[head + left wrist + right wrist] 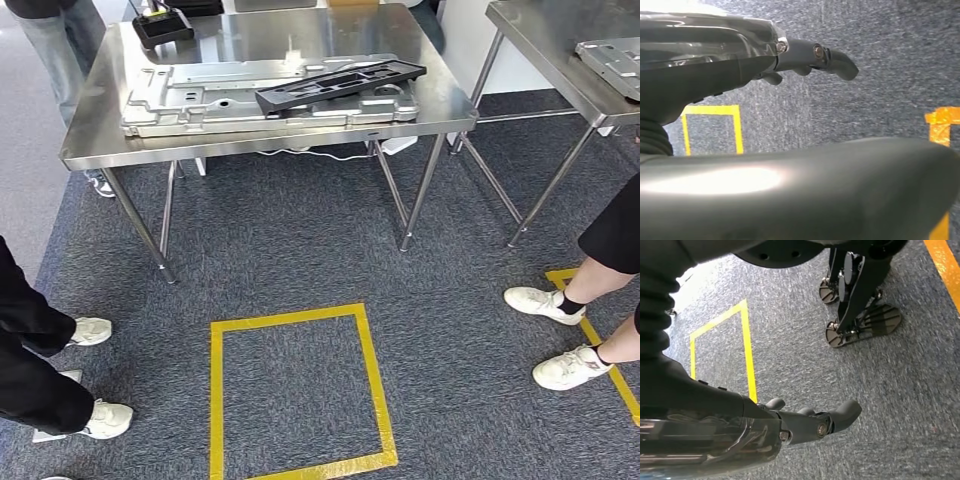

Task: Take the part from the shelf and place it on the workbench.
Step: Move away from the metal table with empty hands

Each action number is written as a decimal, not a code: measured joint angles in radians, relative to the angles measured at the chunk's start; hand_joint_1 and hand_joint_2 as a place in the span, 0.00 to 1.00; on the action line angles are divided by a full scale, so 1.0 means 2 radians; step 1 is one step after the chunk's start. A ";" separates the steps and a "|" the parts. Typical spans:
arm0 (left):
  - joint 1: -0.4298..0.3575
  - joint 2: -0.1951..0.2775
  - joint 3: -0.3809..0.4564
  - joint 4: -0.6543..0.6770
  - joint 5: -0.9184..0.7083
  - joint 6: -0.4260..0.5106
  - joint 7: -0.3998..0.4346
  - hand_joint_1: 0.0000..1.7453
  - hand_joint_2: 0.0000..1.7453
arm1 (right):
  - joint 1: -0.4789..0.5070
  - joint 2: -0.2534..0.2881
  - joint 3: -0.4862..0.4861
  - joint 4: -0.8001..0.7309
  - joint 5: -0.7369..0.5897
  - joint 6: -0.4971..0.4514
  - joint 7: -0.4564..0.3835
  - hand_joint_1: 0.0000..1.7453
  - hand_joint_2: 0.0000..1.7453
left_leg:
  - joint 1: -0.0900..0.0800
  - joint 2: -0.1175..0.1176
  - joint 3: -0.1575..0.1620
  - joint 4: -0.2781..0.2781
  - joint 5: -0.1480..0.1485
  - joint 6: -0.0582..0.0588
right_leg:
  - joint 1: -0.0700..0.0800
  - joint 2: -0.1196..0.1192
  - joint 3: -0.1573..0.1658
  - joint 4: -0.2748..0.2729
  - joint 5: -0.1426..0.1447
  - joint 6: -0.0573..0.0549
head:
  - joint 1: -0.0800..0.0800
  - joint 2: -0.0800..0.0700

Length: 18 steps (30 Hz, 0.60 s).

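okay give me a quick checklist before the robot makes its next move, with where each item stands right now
1. Left hand free, holding nothing: ok.
2. Right hand free, holding nothing: ok.
3. Black part already on the workbench, lying on the metal panel: ok.
4. Shelf located: cannot tell.
5. Yellow floor square unoccupied: ok.
6. People's feet stand close on both sides: not ok.

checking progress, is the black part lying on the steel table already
Yes, the black part lies on the silver panel on the steel table.
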<state>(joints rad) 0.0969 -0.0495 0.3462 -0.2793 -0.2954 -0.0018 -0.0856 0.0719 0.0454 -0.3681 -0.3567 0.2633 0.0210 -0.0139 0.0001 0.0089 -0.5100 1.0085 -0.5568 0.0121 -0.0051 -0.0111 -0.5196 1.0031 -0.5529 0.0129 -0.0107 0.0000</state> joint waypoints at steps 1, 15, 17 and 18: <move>0.001 0.001 -0.010 -0.002 0.009 0.000 0.003 0.00 1.00 | 0.002 -0.001 0.010 -0.001 -0.008 -0.001 0.001 0.00 0.25 | 0.000 0.000 0.000 0.000 0.000 0.000 | 0.000 0.000 0.000 0.000 0.000 0.000 | 0.000 0.000; 0.008 0.009 -0.070 -0.023 -0.029 0.000 -0.014 0.00 1.00 | 0.015 -0.010 0.080 -0.006 0.032 0.006 -0.005 0.00 1.00 | 0.000 0.000 0.000 0.000 0.000 0.000 | 0.000 0.000 0.000 0.000 0.000 0.000 | 0.000 0.000; 0.005 0.009 -0.058 -0.023 -0.042 0.000 -0.018 0.00 1.00 | 0.014 -0.009 0.068 -0.006 0.044 0.007 -0.007 0.00 1.00 | 0.000 0.000 0.000 0.000 0.000 0.000 | 0.000 0.000 0.000 0.000 0.000 0.000 | 0.000 0.000; 0.004 0.009 -0.051 -0.023 -0.046 0.000 -0.020 0.00 1.00 | 0.013 -0.009 0.061 -0.006 0.047 0.007 -0.008 0.00 1.00 | 0.000 0.000 0.000 0.000 0.000 0.000 | 0.000 0.000 0.000 0.000 0.000 0.000 | 0.000 0.000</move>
<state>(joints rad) 0.1053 -0.0313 0.2443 -0.3254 -0.3872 -0.0012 -0.1249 0.0986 0.0266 -0.2453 -0.3678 0.3580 0.0353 -0.0296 0.0000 0.0090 -0.5101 1.0085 -0.5567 0.0121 -0.0045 -0.0110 -0.5196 1.0031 -0.5529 0.0128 -0.0107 0.0000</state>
